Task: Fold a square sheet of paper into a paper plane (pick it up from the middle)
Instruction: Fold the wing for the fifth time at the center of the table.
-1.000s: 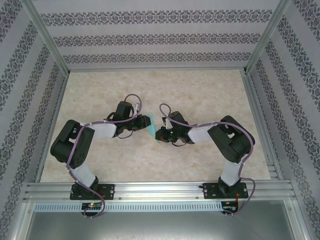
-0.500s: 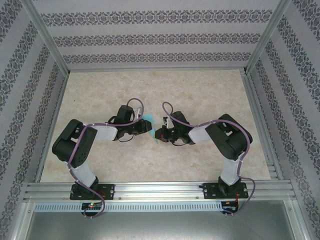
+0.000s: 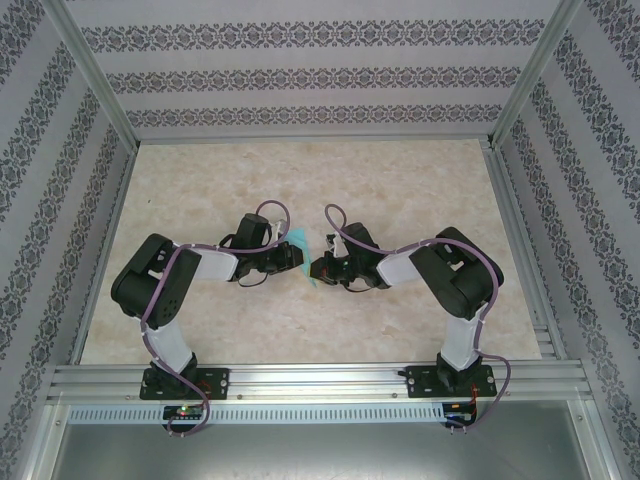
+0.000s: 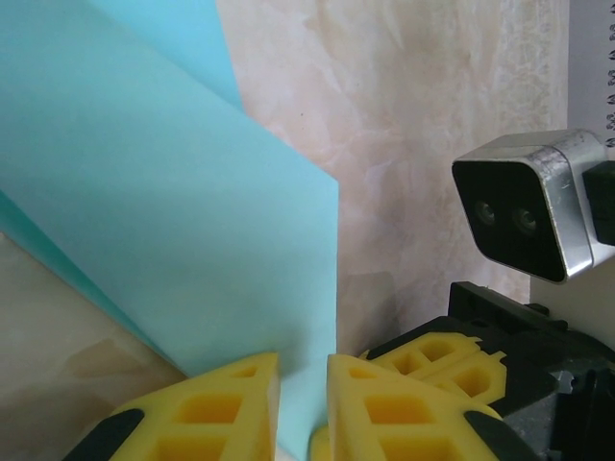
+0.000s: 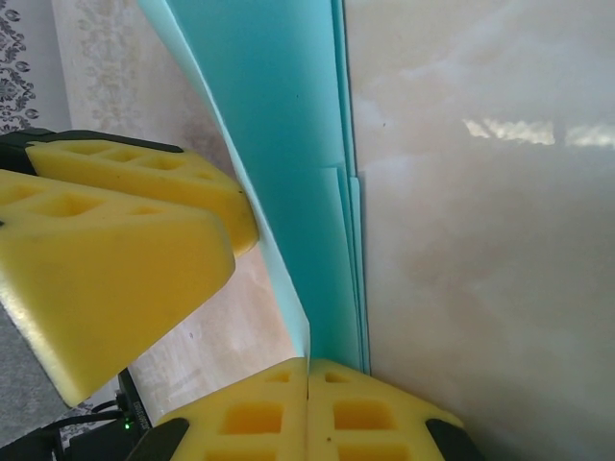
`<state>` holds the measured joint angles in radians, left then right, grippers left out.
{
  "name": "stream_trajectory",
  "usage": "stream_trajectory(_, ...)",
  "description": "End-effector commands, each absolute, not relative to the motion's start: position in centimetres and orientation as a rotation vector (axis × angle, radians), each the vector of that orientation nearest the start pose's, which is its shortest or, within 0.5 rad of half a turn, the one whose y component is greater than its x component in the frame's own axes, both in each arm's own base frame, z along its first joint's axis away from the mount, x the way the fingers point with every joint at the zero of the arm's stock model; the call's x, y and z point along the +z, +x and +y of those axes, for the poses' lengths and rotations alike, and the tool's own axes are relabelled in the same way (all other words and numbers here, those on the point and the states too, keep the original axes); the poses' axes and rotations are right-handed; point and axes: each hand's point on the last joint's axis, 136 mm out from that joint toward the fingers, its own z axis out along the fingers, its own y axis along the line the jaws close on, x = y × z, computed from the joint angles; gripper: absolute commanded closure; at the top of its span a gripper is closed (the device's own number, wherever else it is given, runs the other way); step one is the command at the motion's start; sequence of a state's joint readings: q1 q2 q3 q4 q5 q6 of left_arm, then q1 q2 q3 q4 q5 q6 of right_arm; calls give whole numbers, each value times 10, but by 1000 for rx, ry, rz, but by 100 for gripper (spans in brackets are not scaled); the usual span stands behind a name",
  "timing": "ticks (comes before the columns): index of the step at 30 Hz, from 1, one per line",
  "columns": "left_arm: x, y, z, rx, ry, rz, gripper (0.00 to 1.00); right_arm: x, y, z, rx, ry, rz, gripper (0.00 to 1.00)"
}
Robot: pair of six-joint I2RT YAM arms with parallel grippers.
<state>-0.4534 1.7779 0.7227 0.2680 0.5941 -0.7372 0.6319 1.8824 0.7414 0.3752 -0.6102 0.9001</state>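
Note:
The light-blue sheet of paper [image 3: 299,239], folded into several layers, stands on edge between the two grippers at mid-table. In the left wrist view the paper [image 4: 173,211] spreads wide, and its lower corner runs down into the gap between my left gripper's [image 4: 303,370] yellow fingers, which stand apart. My right gripper [image 5: 307,370] is shut on a flap of the paper [image 5: 279,144], whose edge enters the seam between its pads. The left gripper's fingers [image 5: 115,250] sit just left of that flap. In the top view the left gripper [image 3: 297,258] and right gripper [image 3: 318,268] nearly touch.
The beige marbled table [image 3: 400,190] stretches bare behind and beside the arms. Patterned walls and an aluminium frame [image 3: 300,380] enclose it. The right arm's wrist camera [image 4: 524,206] hangs close to the left gripper.
The left gripper has come down a little and shifted slightly toward the table's near edge in the top view. The right gripper has barely moved.

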Motion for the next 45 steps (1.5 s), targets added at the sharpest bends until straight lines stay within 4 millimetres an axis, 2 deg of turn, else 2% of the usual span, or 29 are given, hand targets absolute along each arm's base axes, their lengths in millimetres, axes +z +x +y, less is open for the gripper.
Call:
stream_trajectory(1, 35, 325, -268, -1221, 2, 2535, 79, 11, 276, 322, 1379, 28, 2678, 95)
stream_trajectory(12, 18, 326, -263, -1152, -62, 2618, 85, 6, 274, 321, 1368, 28, 2700, 94)
stream_trajectory(22, 1, 321, -250, -1038, -139, 2720, 87, 24, 276, 318, 1311, -79, 2684, 84)
stream_trajectory(32, -4, 319, -247, -1011, -160, 2744, 87, 25, 258, 315, 1345, -133, 2708, 85)
stream_trajectory(38, -5, 318, -246, -1003, -165, 2749, 87, 13, 249, 317, 1330, -140, 2761, 89)
stream_trajectory(42, -6, 318, -246, -1002, -170, 2753, 87, 2, 247, 313, 1245, -135, 2819, 90)
stream_trajectory(45, -6, 317, -246, -1002, -171, 2755, 87, 12, 252, 312, 1210, -146, 2795, 87)
